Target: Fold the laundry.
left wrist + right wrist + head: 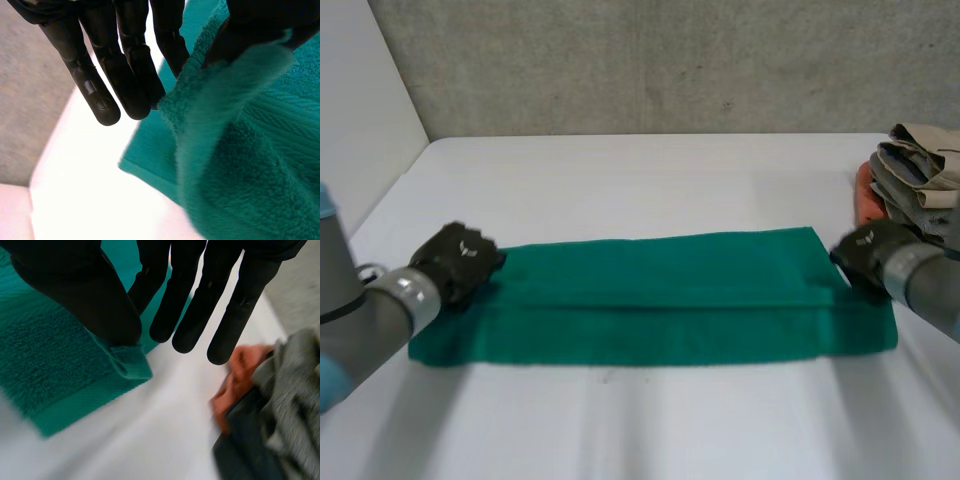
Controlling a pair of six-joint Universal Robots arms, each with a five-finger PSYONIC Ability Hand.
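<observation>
Green towel (650,300), judged soft, limp, light, spread near counter (640,180) front edge. Upper layer's corners, best hold, pinched by left robot hand (455,262), right robot hand (865,252).

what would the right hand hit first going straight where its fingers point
Probably the white table just past the green towel corner that the right hand pinches; the clothes pile lies to the side. Depth is unclear.

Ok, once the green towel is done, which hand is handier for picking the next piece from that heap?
Probably the right. The right hand is at the end of the green towel beside the heap of clothes, which lies close by it; the left hand pinches the opposite end, across the towel from the heap.
</observation>
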